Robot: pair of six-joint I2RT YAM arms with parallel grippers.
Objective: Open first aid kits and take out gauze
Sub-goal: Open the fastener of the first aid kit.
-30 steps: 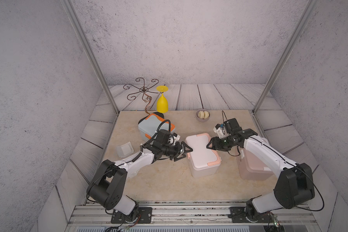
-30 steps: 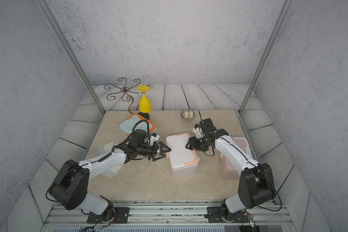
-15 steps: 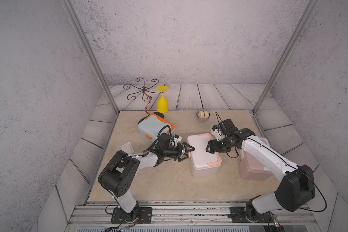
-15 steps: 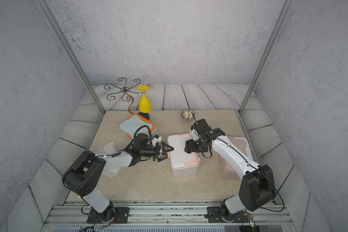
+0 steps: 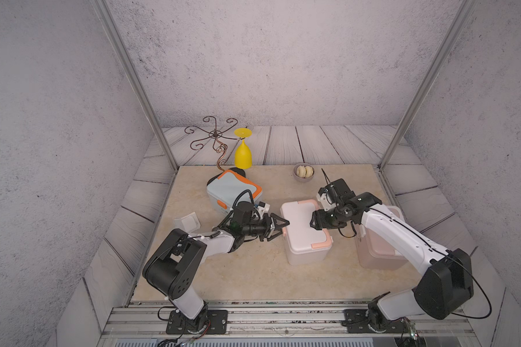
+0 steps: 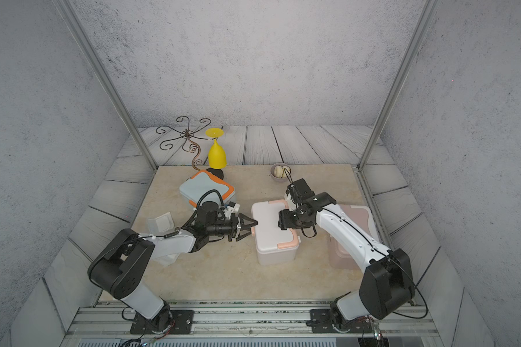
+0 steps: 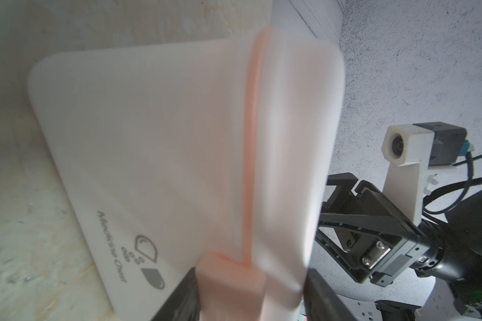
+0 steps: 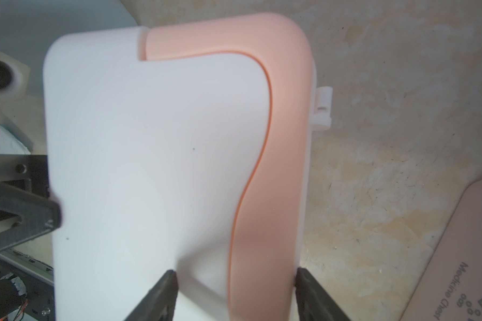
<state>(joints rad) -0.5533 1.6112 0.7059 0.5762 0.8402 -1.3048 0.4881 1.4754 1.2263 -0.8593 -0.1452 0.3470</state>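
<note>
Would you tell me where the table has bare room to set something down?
Free: the table's front strip, between white kit and rail; back right corner, beside grey bowl. Crowded: left claw and right claw flank the white kit.

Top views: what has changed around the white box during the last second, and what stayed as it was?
The left arm's black joint moved towards the white box, and the left gripper narrowed its jaws around the peach latch. The right gripper shifted slightly towards the table's front edge, at the opposite end. Nothing was lifted. The white box, still closed, shifted slightly to the right; the grey-blue box and the pink box stayed put.
</note>
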